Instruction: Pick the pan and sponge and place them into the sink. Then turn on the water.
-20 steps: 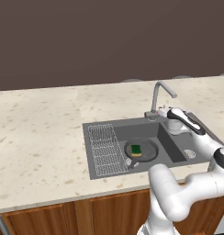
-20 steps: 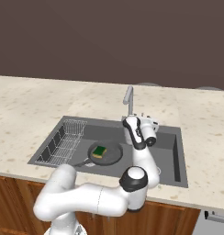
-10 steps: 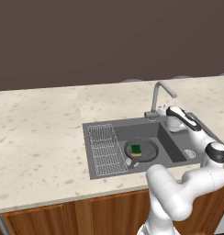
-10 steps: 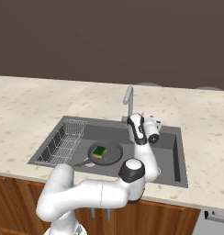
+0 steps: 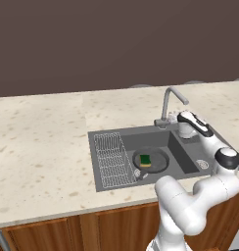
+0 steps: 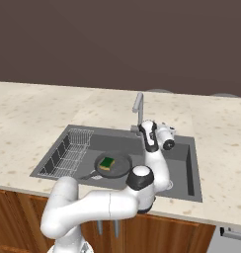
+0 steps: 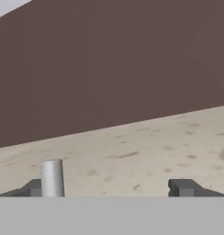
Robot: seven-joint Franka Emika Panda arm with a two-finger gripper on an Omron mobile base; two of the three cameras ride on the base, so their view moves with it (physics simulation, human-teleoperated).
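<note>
The dark grey pan (image 5: 152, 161) (image 6: 113, 165) lies in the left basin of the sink (image 5: 131, 130) (image 6: 189, 168). The green sponge (image 5: 145, 160) (image 6: 107, 162) rests inside the pan. My gripper (image 5: 174, 117) (image 6: 144, 129) hovers over the sink's back rim, right beside the base of the curved faucet (image 5: 170, 103) (image 6: 138, 106). In the hand view the gripper (image 7: 109, 188) is open, its fingertips wide apart. A grey metal post (image 7: 52, 178) stands just inside the left tip. No water stream shows.
A wire rack (image 5: 110, 159) (image 6: 68, 153) fills the left end of the sink. Beige speckled counter (image 5: 43, 147) (image 6: 23, 118) (image 7: 146, 151) surrounds the sink, with a dark brown wall (image 7: 109, 59) behind it. Wooden cabinet fronts run below the counter edge.
The hand has crept slightly away from the faucet base and the elbow has risen a little. Pan and sponge have not moved.
</note>
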